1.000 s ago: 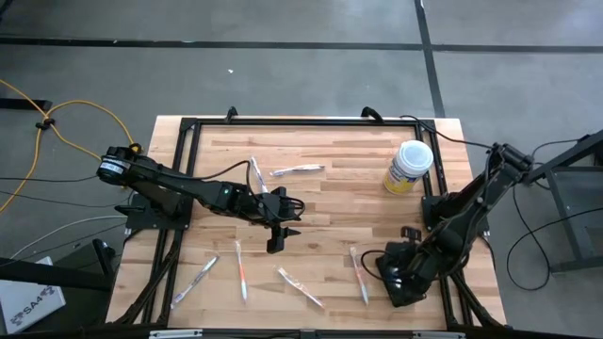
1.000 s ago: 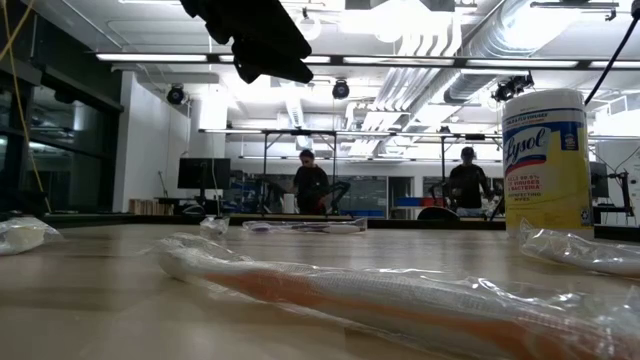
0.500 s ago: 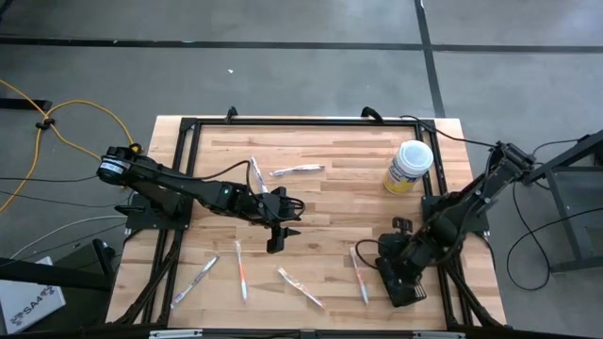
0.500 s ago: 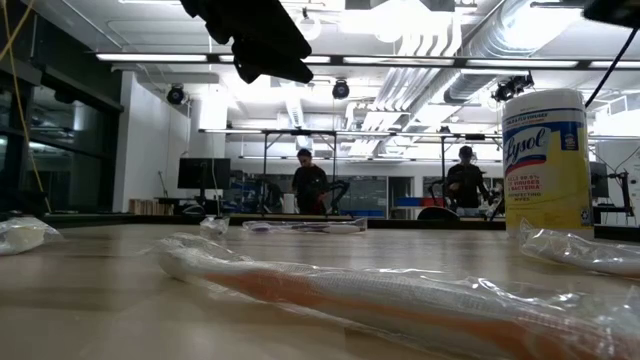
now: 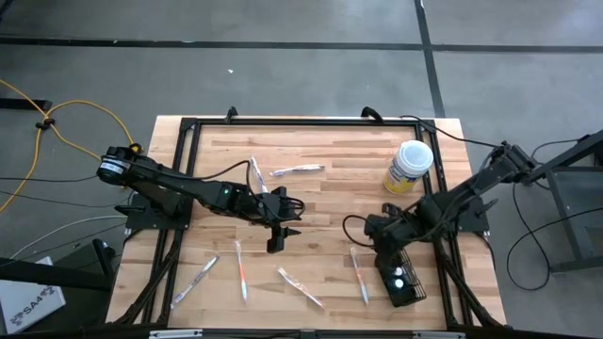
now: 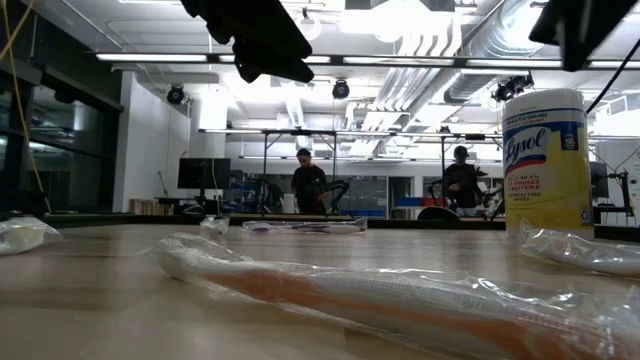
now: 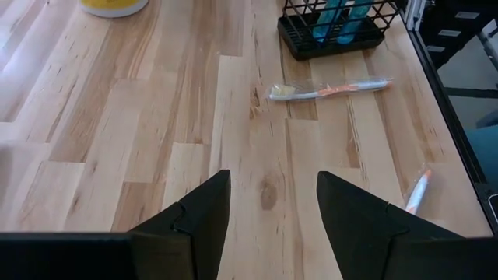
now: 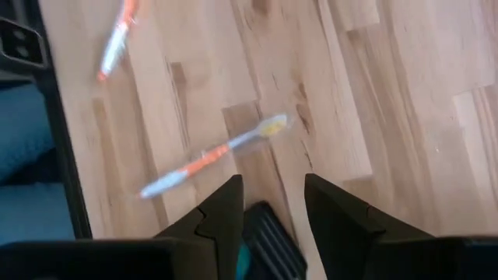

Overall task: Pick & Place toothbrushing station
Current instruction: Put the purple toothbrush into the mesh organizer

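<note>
The table [image 5: 320, 202] is showing pale wooden planks, smooth and matt, with visible grain and small knots. The toothbrushing station [image 5: 400, 275] is looking like black wire mesh, matt, with two glossy blue plastic items standing inside. The wrapped toothbrushes [image 7: 328, 89] are lying in clear, crinkled, shiny plastic film. The yellow canister [image 6: 546, 160] is wearing a glossy printed label under a white plastic lid. Both grippers' fingers [image 7: 194, 222] are appearing as dark, matt plastic.
</note>
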You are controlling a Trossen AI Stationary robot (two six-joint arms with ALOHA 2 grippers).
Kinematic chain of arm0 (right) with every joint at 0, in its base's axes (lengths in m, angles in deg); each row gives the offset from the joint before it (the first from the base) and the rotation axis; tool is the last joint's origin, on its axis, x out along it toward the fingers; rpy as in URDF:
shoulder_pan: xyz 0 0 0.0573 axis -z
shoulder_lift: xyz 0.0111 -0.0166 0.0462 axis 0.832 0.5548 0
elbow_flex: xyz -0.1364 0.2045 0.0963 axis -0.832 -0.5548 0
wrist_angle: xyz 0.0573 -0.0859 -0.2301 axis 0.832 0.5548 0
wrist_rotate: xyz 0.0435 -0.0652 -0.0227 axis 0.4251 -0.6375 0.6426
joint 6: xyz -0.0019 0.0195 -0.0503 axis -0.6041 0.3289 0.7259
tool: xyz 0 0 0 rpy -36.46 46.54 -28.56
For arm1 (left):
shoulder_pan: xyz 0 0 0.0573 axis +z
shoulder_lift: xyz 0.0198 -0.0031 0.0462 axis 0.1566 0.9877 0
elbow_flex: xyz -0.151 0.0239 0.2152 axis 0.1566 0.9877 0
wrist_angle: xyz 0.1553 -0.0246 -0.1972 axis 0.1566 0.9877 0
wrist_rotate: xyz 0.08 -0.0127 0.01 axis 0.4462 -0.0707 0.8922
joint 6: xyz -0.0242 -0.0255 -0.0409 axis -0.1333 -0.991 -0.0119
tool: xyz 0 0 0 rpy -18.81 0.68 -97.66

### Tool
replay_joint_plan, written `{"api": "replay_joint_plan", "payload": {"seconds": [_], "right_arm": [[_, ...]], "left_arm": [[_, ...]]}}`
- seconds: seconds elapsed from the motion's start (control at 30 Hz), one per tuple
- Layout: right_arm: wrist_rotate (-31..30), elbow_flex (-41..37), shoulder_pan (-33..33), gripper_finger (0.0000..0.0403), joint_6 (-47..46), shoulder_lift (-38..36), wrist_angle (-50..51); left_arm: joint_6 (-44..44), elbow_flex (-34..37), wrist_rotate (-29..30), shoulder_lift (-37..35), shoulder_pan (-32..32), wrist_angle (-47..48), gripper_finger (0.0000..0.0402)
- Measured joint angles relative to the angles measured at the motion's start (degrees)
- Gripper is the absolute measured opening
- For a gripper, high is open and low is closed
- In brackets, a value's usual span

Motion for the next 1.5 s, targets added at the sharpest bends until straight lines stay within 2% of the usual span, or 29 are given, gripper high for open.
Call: {"api": "replay_joint_plan", "payload": {"seconds": [0.13,0.27,0.47,0.63,0.83,1.0,1.13,1.27,1.33,1.5], "right_arm": [[-0.1,0.0,2.3,0.0129,3.6,0.0,-4.6],[-0.1,0.0,5.5,0.0129,7.4,0.0,-7.5],[1.6,0.0,10.1,0.0129,12.7,0.3,-7.3],[2.2,0.0,13.3,0.0129,21.6,0.3,-7.3],[2.4,0.0,16.2,0.0129,22.5,0.3,-7.2],[2.8,0.0,16.4,0.0129,22.5,0.3,-7.2],[2.4,0.0,16.4,0.0129,22.6,0.3,-5.4],[0.0,-0.1,17.3,0.0129,22.6,-0.2,-2.1],[0.4,-0.1,18.5,0.0129,22.9,-1.1,-1.5],[1.5,-0.1,22.0,0.0129,25.1,-4.4,-1.2]], "left_arm": [[4.9,0.0,0.0,0.0,0.0,0.0,0.0185],[5.5,0.0,0.0,0.0,0.0,0.0,0.0185],[0.1,0.0,5.8,0.0,0.1,0.0,0.0185],[-1.8,0.0,7.2,0.0,0.3,0.0,0.0185],[-2.9,0.0,9.0,0.0,1.0,0.0,0.0185],[-7.5,0.0,8.6,0.0,1.8,2.0,0.0185],[-7.8,0.0,8.7,0.0,4.4,7.6,0.0185],[-9.1,0.0,4.5,-0.3,7.5,8.9,0.0185],[-7.2,0.0,2.6,-0.9,9.0,8.9,0.0185],[-0.8,0.0,2.2,-4.2,12.4,12.6,0.0185]]}}
